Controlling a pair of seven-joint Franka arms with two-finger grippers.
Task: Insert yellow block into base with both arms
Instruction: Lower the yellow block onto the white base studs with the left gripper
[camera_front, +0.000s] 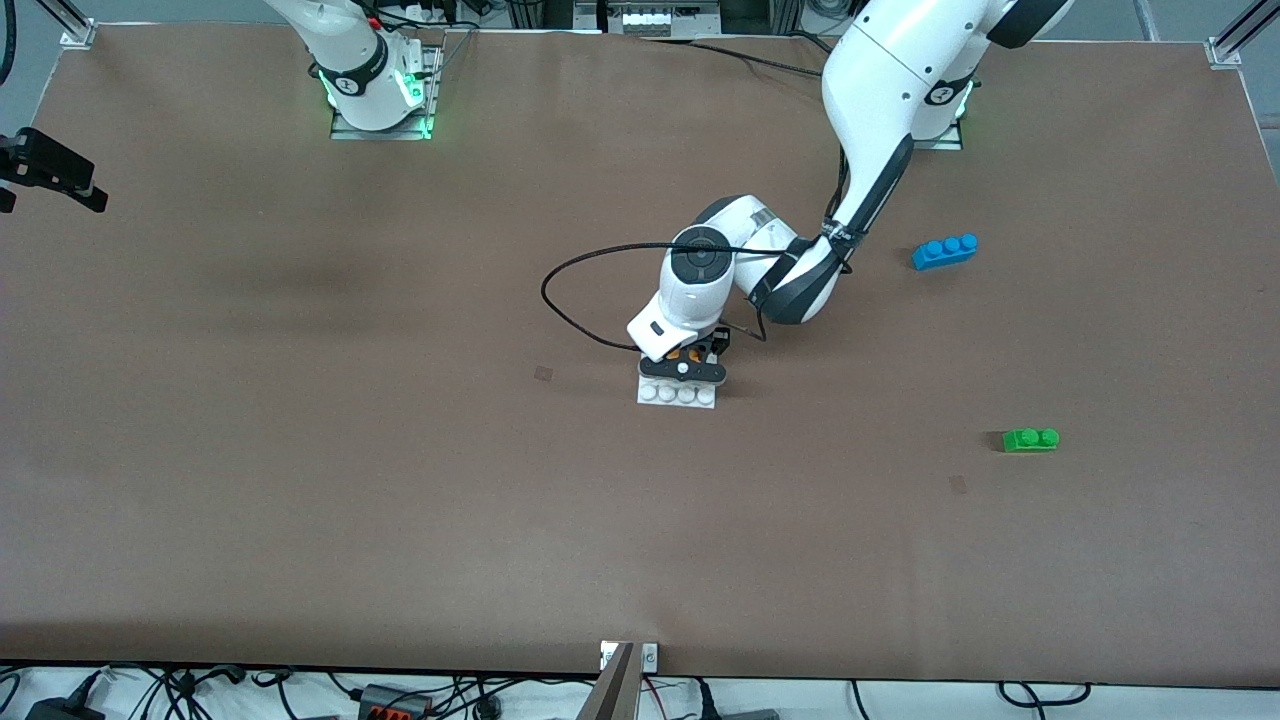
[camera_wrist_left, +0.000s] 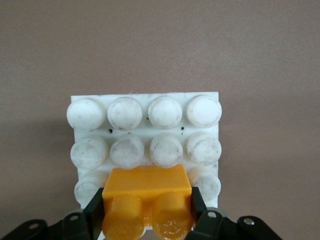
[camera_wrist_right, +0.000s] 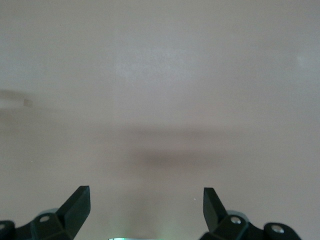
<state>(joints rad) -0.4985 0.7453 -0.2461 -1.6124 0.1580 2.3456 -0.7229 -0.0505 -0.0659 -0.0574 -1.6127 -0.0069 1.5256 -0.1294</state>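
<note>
We are pinching the yellow block (camera_wrist_left: 147, 192) in our left pincer (camera_wrist_left: 148, 220) directly over the base (camera_wrist_left: 145, 137), its long axis spanning the fingers, while our right pincer (camera_wrist_right: 146, 210) is waiting spread over bare worktop (camera_front: 300, 450).

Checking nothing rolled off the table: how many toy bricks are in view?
3: the yellow block in the left hand on the base; blue brick and green brick toward the left arm's end.

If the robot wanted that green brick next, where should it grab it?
Probably from straight above, pinching the two long flat sides of the green brick. It lies flat on the table with its two studs up, and nothing stands close beside it. The round studs would likely slip. The right gripper is open and free; the left gripper holds the yellow block.
</note>
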